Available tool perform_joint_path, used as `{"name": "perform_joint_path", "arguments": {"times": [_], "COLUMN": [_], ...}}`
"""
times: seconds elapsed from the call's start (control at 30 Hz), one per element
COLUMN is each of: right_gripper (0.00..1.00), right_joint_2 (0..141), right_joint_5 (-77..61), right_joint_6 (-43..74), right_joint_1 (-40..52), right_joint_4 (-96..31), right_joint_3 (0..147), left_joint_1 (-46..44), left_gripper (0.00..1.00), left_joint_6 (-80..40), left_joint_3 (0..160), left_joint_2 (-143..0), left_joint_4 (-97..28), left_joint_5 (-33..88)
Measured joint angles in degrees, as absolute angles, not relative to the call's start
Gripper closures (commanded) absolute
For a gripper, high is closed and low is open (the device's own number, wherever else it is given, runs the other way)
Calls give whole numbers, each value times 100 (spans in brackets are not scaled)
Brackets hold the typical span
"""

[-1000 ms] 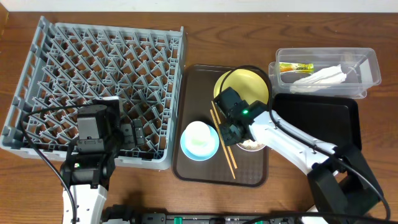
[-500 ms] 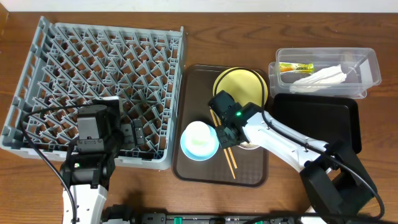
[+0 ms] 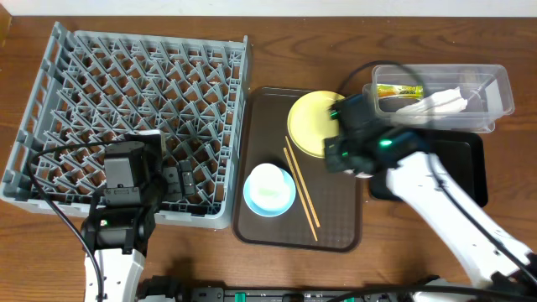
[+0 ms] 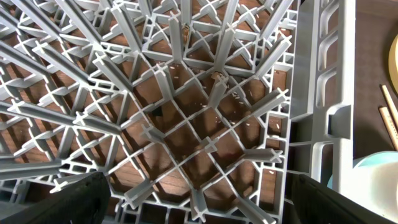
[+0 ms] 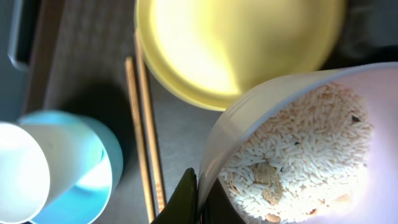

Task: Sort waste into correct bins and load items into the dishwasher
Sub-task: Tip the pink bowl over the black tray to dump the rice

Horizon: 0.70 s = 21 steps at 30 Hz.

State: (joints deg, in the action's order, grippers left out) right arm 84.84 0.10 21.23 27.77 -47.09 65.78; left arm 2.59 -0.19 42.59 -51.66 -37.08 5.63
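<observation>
One white bowl point(image 5: 255, 115) of rice point(image 5: 298, 155) in right claw point(image 5: 199, 194).

Right arm point(image 3: 436, 189): smooth white shell, long and rounded. Just behind the right gripper point(image 5: 196, 200), a chunky black wrist block point(image 3: 357, 134) with a small green light point(image 3: 384, 143) glowing on top. Thin black cable point(image 3: 357, 70) looping off the back of that block. Up close, two dark tapering fingers point(image 5: 184, 202), matte, no markings to read.

Over to the left arm point(image 3: 113, 273): same white shell, boxy grey-black housing point(image 3: 126, 172) behind the left gripper point(image 3: 178, 180), black cables point(image 3: 59, 149) trailing off beside it. Two black fingers point(image 4: 74, 199), blunt-edged, only the tips in view.
</observation>
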Motion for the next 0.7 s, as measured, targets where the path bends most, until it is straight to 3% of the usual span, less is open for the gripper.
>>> {"name": "perform_joint_path", "arguments": {"times": [0.27,0.7], "right_gripper": [99,99], "right_joint_2": [8309,8309], "right_joint_5": [-1109,-4062], "right_joint_6": [1865,1081], "right_joint_1": [1315,-969], "right_joint_4": [-4797,-3614], "right_joint_3": [6565,5269], "left_joint_1": [259,259], "left_gripper": [4,4], "left_joint_6": [-19,-19], "left_joint_3": [4259,4259], "left_joint_2": [-5166,-5166], "left_joint_4": [-3708,-3710], "left_joint_5": [563,563]}}
